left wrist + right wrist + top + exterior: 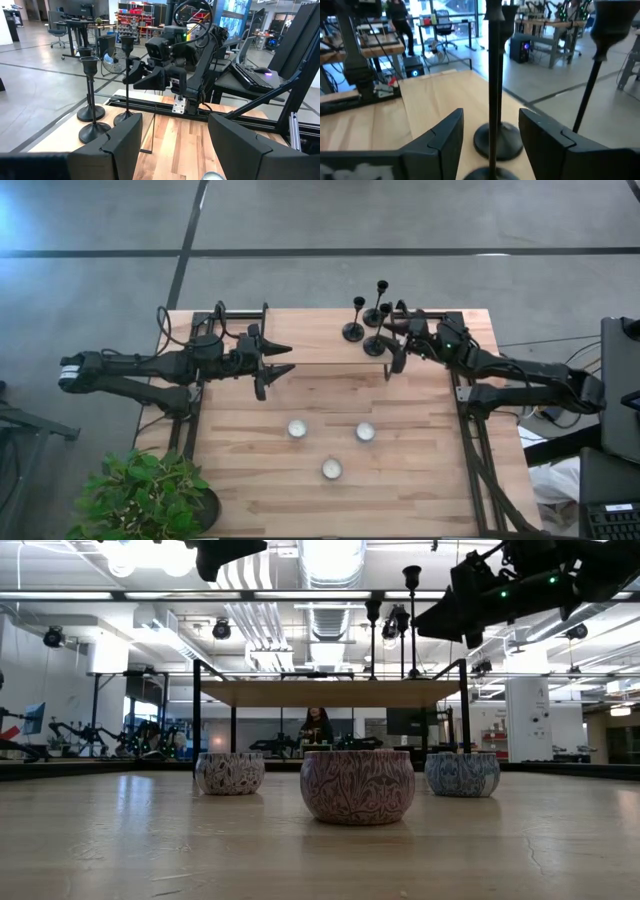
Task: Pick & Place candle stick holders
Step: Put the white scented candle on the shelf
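Three black candle stick holders stand upright on their round bases at the right end of a raised wooden shelf [310, 340] at the table's far side: one [353, 330], one [375, 315] and the nearest [378, 345]. My right gripper [392, 348] is open at that nearest holder. In the right wrist view its fingers [445, 145] stand on either side of the thin stem [493, 90] without touching it. My left gripper [280, 358] is open and empty, above the shelf's left part, pointing toward the holders [91, 95].
Three small patterned candle tins stand on the table's middle: left [297, 428], right [365, 431], nearest [331, 469]. A potted plant [145, 495] is at the near left corner. Black frame rails run along the left and right edges.
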Available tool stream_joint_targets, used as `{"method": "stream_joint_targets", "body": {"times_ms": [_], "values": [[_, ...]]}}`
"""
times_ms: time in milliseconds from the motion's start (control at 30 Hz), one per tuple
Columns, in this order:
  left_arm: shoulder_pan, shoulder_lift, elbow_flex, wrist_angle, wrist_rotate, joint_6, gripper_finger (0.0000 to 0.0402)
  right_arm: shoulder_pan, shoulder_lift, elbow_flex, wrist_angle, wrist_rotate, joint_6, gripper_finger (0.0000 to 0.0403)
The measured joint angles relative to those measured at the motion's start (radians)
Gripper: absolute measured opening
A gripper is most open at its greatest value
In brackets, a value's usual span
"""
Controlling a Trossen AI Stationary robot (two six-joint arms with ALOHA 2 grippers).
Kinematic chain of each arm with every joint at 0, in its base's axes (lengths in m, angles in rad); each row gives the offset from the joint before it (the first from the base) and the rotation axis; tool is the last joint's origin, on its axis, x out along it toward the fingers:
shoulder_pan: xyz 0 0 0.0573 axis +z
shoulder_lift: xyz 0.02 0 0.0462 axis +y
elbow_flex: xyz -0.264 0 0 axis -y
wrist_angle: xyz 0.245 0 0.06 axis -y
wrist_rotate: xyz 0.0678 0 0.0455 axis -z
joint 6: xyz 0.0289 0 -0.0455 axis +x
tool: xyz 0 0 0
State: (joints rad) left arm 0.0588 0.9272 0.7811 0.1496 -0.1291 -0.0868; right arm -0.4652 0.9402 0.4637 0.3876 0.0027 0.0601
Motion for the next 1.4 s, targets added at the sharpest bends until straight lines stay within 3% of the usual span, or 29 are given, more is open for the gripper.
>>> {"method": "stream_joint_targets", "body": {"times_ms": [300, 633, 833, 933, 1100, 1200, 1300, 1400], "values": [[0.000, 0.000, 0.000, 0.000, 0.000, 0.000, 0.0234, 0.000, -0.114, 0.000, -0.163, -0.001, 0.016, 0.0176], [-0.001, 0.000, 0.000, -0.001, 0.000, 0.000, 0.0234, 0.000, -0.346, 0.000, -0.390, -0.005, 0.074, 0.0161], [-0.001, 0.000, 0.000, -0.001, 0.000, 0.000, 0.0234, 0.003, -0.464, 0.000, -0.486, -0.088, 0.146, 0.0146], [-0.001, 0.000, 0.000, -0.001, 0.000, 0.000, 0.0234, 0.003, -0.494, 0.000, -0.507, -0.179, 0.203, 0.0136], [-0.001, 0.000, 0.000, -0.001, 0.000, 0.000, 0.0234, 0.006, -0.522, 0.000, -0.511, -0.313, 0.299, 0.0099], [-0.001, 0.000, 0.000, -0.001, 0.000, 0.000, 0.0234, 0.032, -0.529, 0.000, -0.511, -0.328, 0.291, 0.0058], [-0.001, 0.000, 0.000, -0.001, 0.000, 0.000, 0.0234, 0.062, -0.548, 0.001, -0.514, -0.288, 0.223, 0.0017], [-0.001, 0.000, 0.000, -0.001, 0.000, 0.000, 0.0234, 0.096, -0.597, 0.001, -0.516, -0.178, 0.190, 0.0010]]}}
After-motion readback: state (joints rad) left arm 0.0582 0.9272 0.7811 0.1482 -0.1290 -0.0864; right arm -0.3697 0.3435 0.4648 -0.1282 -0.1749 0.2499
